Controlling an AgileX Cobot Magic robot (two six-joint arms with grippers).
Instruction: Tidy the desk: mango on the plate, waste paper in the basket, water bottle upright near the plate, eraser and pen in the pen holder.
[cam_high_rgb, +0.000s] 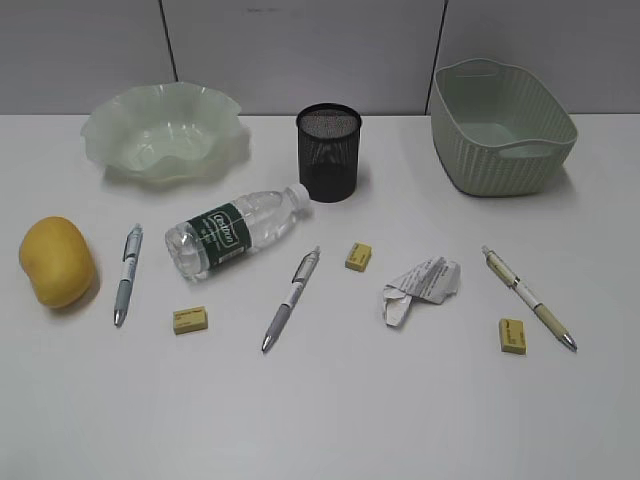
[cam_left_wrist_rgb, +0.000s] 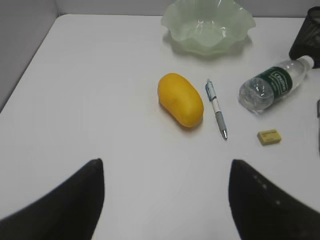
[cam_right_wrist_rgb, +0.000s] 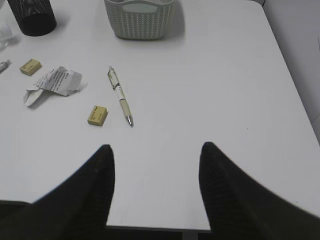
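Observation:
On the white desk (cam_high_rgb: 330, 410), the yellow mango (cam_high_rgb: 57, 261) lies at far left, also in the left wrist view (cam_left_wrist_rgb: 180, 99). The wavy plate (cam_high_rgb: 165, 130) stands back left, the black mesh pen holder (cam_high_rgb: 328, 152) back centre, the woven basket (cam_high_rgb: 502, 125) back right. The water bottle (cam_high_rgb: 235, 231) lies on its side. Three pens lie flat: left (cam_high_rgb: 126, 273), centre (cam_high_rgb: 291, 298), right (cam_high_rgb: 528, 297). Three yellow erasers lie at left (cam_high_rgb: 190, 319), centre (cam_high_rgb: 358, 256) and right (cam_high_rgb: 512, 336). The waste paper (cam_high_rgb: 421, 287) lies right of centre. Both grippers are open and empty, left (cam_left_wrist_rgb: 167, 162), right (cam_right_wrist_rgb: 156, 147); neither shows in the exterior view.
Grey partition walls run behind the desk. In the right wrist view the desk's near edge (cam_right_wrist_rgb: 150, 227) is just below the fingers and its right edge (cam_right_wrist_rgb: 295, 85) is close by. In the left wrist view the desk's left edge (cam_left_wrist_rgb: 30, 65) is near.

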